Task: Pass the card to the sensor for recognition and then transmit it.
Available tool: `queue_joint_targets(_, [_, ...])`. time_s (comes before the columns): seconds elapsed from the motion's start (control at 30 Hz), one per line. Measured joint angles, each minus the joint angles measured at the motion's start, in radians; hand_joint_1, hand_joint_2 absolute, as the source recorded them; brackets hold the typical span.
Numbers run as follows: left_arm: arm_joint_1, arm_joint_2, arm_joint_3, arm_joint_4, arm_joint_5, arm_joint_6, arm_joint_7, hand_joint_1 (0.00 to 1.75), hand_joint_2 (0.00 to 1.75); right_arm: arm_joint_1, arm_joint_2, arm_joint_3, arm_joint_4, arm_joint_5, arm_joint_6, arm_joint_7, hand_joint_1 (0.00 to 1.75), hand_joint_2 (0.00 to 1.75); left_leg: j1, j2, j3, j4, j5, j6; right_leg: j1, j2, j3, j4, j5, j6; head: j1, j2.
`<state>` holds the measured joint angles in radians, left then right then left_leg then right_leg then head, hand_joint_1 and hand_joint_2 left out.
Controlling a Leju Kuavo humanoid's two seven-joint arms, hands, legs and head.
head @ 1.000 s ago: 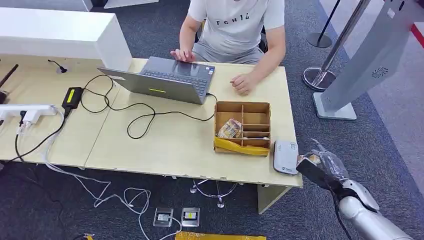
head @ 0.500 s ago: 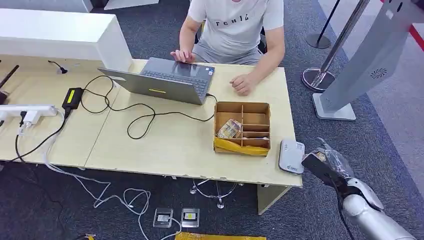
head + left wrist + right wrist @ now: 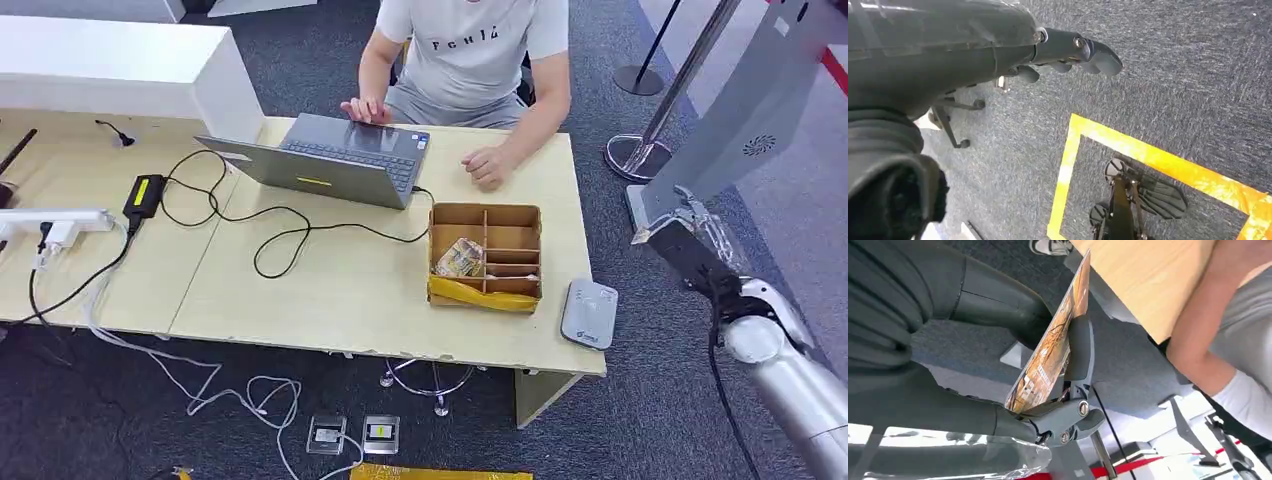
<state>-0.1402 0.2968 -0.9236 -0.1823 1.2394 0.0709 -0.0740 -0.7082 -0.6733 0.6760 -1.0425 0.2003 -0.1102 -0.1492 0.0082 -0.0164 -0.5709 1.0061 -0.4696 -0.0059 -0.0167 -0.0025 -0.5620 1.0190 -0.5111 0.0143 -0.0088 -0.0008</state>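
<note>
- Card (image 3: pixel 1048 360) sits pinched in my right hand (image 3: pixel 690 225), clamped between the thick thumb and a darker finger; its printed orange-brown face shows edge-on in the right wrist view
- Right hand is raised off the worktop's (image 3: pixel 330 290) right edge, out over the carpet (image 3: pixel 640 400), close to the base of the grey kiosk stand (image 3: pixel 735 130)
- Sensor (image 3: pixel 589 313), a flat grey reader, lies at the worktop's front right corner, slightly overhanging the right edge, well apart from my right hand
- Cardboard divider box (image 3: pixel 486 256) stands just beside the sensor, toward the worktop's middle, with a crumpled packet (image 3: pixel 460 258) in one left compartment and a yellow strip along its front wall
- Person (image 3: pixel 470 50) in a grey shirt sits at the far edge, one hand on the laptop (image 3: pixel 330 158), the other resting on the worktop near the box
- Left hand (image 3: pixel 1063 50) hangs over the carpet beside a yellow floor tape line (image 3: pixel 1148 155), fingers loosely extended and holding nothing
- Black cables, a power brick (image 3: pixel 145 193) and a white power strip (image 3: pixel 55 222) lie toward the worktop's left side
</note>
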Motion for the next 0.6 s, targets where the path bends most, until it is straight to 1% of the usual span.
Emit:
queue_joint_targets(0.17, [0.0, 0.0, -0.008, 0.0, -0.007, -0.02, -0.012, 0.0, 0.0, -0.028, -0.01, -0.007, -0.036, -0.015, 0.001, 0.021, 1.75, 1.75, 0.0, 0.0, -0.001, 0.0, 0.0, 0.0, 0.0, 0.0, -0.001, 0.0, 0.0, 0.0, 0.0, 0.0])
queue_joint_targets(0.27, [0.0, 0.001, -0.01, 0.0, -0.013, -0.029, -0.013, 0.0, 0.0, -0.047, -0.005, -0.003, -0.04, -0.001, 0.004, 0.006, 1.75, 1.75, 0.0, 0.0, -0.002, 0.0, 0.0, 0.0, 0.0, 0.0, -0.001, 0.0, 0.0, 0.0, 0.0, 0.0])
queue_joint_targets(0.4, [-0.003, 0.005, -0.021, 0.0, -0.024, -0.04, -0.019, 0.0, 0.0, -0.108, 0.037, 0.016, 0.0, 0.039, 0.001, -0.058, 1.75, 1.75, 0.001, 0.001, -0.002, 0.0, 0.0, 0.0, 0.001, 0.001, -0.002, 0.0, 0.0, 0.0, 0.0, 0.0])
queue_joint_targets(0.53, [-0.011, 0.005, -0.033, 0.0, -0.031, -0.044, -0.021, 0.0, 0.0, -0.154, 0.092, 0.042, 0.068, 0.06, 0.0, -0.089, 1.75, 1.75, 0.001, -0.001, -0.003, 0.0, 0.0, 0.0, 0.001, -0.001, -0.002, 0.001, 0.0, 0.0, 0.0, 0.0])
queue_joint_targets(0.6, [-0.012, 0.005, -0.033, 0.0, -0.032, -0.044, -0.021, 0.0, 0.0, -0.161, 0.101, 0.046, 0.079, 0.066, -0.001, -0.095, 1.75, 1.75, 0.001, -0.001, -0.003, 0.0, 0.0, 0.0, 0.001, -0.001, -0.002, 0.001, 0.0, 0.0, 0.0, 0.0])
